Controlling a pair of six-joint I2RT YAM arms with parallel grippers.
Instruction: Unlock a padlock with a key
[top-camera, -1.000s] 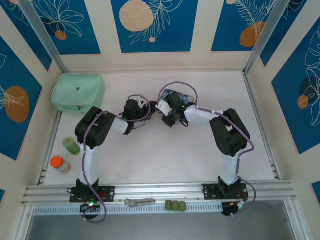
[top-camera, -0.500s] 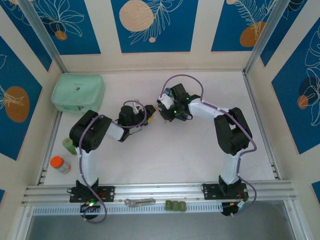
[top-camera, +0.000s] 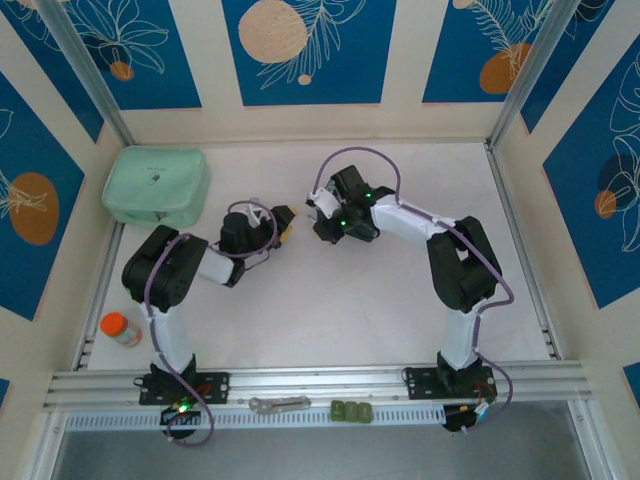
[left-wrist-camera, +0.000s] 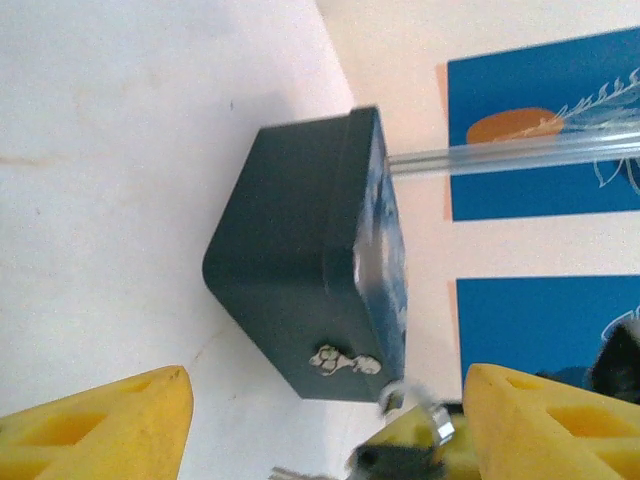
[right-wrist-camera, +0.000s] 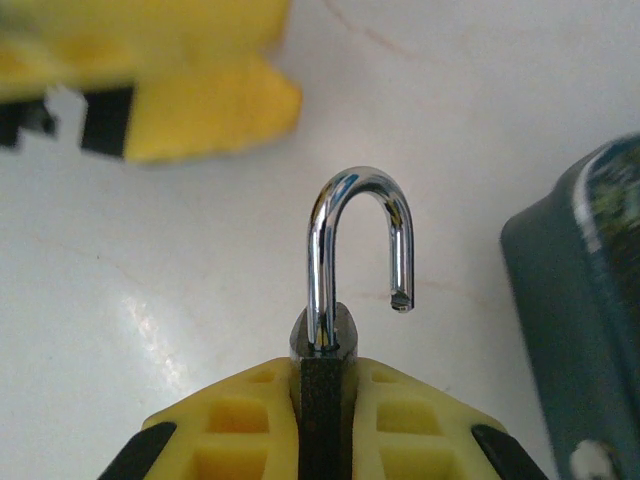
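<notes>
Change: the two grippers are pulling apart. A second ago they were meeting tip to tip over the table (top-camera: 350, 310). Now the left gripper (top-camera: 284, 221) is backing off toward its own side, fingers spread wide and holding nothing. The right gripper (right-wrist-camera: 322, 378) is keeping its pinch on the padlock (right-wrist-camera: 322, 332), clamping the dark body with the lock upright.

Meaning for the task: the shackle (right-wrist-camera: 356, 205) is standing sprung, with its free end hanging clear of the body. The lock is reading as open and the unlocking looks done. What is left is probably just setting it down.

Views:
- **Right wrist:** this is giving the proof, with the shackle open, the lock body squeezed between both yellow fingers, the tin (right-wrist-camera: 585, 300) just beside it and the left claw's tips blurring beyond.
- **Top view:** the right wrist is covering the lock here, but the gap between the arms is showing plainly.
- **Left wrist:** the tin is showing side-on, with the shackle peeking in near the bottom edge.
- **Key:** thin silvery slivers at that same bottom edge may be the key (left-wrist-camera: 290, 471). I cannot tell whether it is sitting in the lock or lying loose.
</notes>
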